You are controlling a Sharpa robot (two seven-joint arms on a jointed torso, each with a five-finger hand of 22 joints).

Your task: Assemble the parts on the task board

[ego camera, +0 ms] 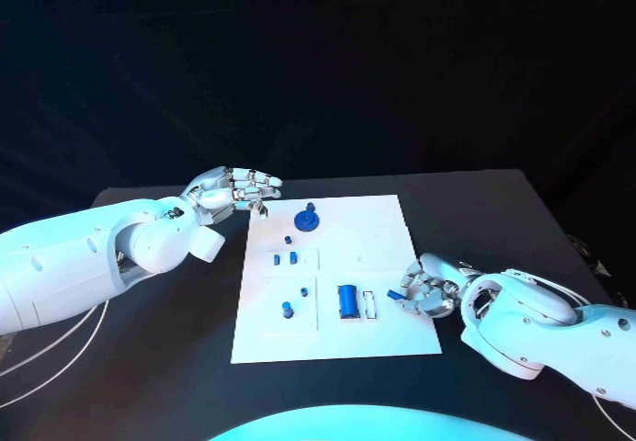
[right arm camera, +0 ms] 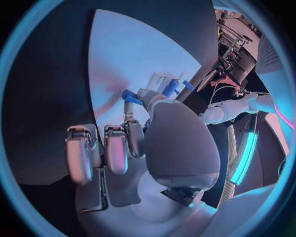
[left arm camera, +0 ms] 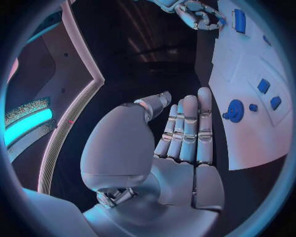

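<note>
The white task board (ego camera: pixel 378 335) lies in the middle of the table. On it stand a round blue gear-like part (ego camera: pixel 308 219), a few small blue pieces (ego camera: pixel 287 259), a long blue cylinder (ego camera: pixel 347 300) and two short pegs (ego camera: pixel 288 310). My right hand (ego camera: pixel 426 287) hovers at the board's right edge and pinches a small blue part (ego camera: pixel 396 296) between thumb and a finger; that part (right arm camera: pixel 130 96) sticks out at the fingertips over the board (right arm camera: pixel 135 59). My left hand (ego camera: pixel 236 193) hovers off the board's far left corner, fingers (left arm camera: pixel 185 128) straight, holding nothing.
The black table (ego camera: pixel 159 340) surrounds the board, with bare surface on both sides. In the left wrist view the board (left arm camera: pixel 246 143) carries the gear-like part (left arm camera: pixel 235 110), and my right hand (left arm camera: pixel 200 14) shows beyond it.
</note>
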